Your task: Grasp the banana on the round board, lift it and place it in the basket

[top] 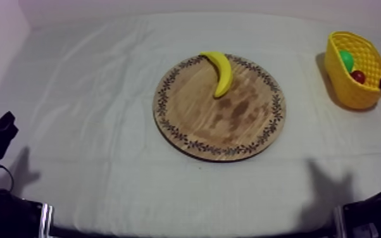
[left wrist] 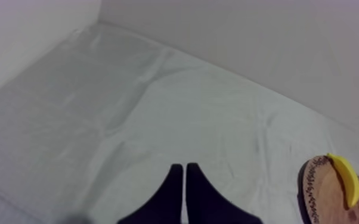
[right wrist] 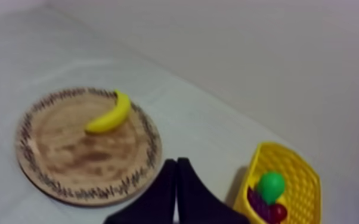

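The task is already under way, but nothing is grasped and the reach for the banana has not begun. The banana lies on the wooden board, at the far edge, its upper end over the patterned rim and its lower end pointing toward the board's middle. The board sits mid-table on the cloth-covered table. The yellow basket stands well apart from it, at the far right.

The basket already holds a green pear, a bunch of grapes and a small red fruit.

The left gripper has its two fingers pressed together as a narrow wedge, holding nothing, over bare cloth with the board off to one side. The right gripper is likewise closed on nothing and hangs at the far right, beside the basket, so I judge the right arm the better placed for this job.

The next move, as I read it, calls for the right gripper to draw back to the near right, away from the board, then spread its fingers, travel over the board's far edge, turn to lie across the banana's curve near its middle, and come down low enough to close on it without scraping the wood. After that comes a lift and a short carry to the basket.

No brand, label or writing can be read anywhere; the board's rim carries only a leafy pattern
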Available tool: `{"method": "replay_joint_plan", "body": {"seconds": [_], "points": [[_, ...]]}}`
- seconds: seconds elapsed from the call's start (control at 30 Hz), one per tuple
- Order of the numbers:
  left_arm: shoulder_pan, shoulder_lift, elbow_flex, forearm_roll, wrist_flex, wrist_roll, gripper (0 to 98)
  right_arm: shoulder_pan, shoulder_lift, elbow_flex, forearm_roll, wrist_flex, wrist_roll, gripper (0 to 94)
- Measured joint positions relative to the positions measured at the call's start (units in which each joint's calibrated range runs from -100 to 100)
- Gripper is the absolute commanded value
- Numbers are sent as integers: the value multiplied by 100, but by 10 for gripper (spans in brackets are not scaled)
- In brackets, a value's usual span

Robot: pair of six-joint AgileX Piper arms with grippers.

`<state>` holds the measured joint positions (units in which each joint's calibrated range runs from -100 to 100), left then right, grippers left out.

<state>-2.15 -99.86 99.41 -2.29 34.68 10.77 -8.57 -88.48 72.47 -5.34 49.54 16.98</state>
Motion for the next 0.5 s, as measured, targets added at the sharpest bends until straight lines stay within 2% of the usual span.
{"method": "replay_joint_plan", "body": {"seconds": [0.3,0.4,0.5], "points": [[0,0,0,0,0,0,1,-1097,1829,-2548,673,492,-718,3],[0,0,0,0,0,0,1,-1309,2551,-3295,706,531,-918,3],[0,0,0,0,0,0,1,-1339,3240,-4014,577,533,-990,3]]}}
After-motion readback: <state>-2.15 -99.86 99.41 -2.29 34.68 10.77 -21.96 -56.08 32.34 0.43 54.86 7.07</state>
